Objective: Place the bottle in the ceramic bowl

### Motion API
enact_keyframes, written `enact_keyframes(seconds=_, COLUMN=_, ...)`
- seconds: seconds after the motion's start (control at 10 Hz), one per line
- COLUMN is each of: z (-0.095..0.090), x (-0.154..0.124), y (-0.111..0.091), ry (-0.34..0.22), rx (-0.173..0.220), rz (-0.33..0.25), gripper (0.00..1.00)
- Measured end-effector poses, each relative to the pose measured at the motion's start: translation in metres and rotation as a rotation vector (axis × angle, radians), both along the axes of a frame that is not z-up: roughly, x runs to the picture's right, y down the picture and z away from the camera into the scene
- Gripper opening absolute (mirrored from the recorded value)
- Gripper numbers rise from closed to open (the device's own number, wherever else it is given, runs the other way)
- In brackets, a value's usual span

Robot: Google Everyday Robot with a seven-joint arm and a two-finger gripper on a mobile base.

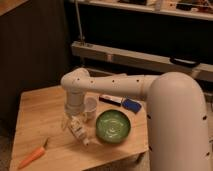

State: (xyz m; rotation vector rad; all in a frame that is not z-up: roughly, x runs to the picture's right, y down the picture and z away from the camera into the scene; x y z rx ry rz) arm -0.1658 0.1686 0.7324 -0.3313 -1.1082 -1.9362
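One camera view. The end effector (73,123) is shown left of centre, fingers apart, directly over the bottle (79,133). The bottle is seen lying on the table (40,115), just left of the ceramic bowl (113,126).

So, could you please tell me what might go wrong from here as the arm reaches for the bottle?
1. The bottle lies on its side under the open gripper, so it could roll or slip away as the jaws close.
2. The white cup stands right beside the gripper and could be knocked during the lift.
3. The green ceramic bowl sits near the bottle, so a low carry might hit its rim.
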Motion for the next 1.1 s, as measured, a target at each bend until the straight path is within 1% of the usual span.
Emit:
enact_keyframes(seconds=0.2, z=0.002, x=0.0, y=0.002, ry=0.01, rx=0.006, rz=0.0, gripper=0.7)
enact_keyframes(seconds=0.7, z=0.021, x=0.007, y=0.007, ry=0.039, rx=0.018, rz=0.0, gripper=0.7)
enact_keyframes(seconds=1.1, z=0.029, x=0.008, y=0.012, ry=0.043, rx=0.027, rz=-0.003, gripper=0.7)
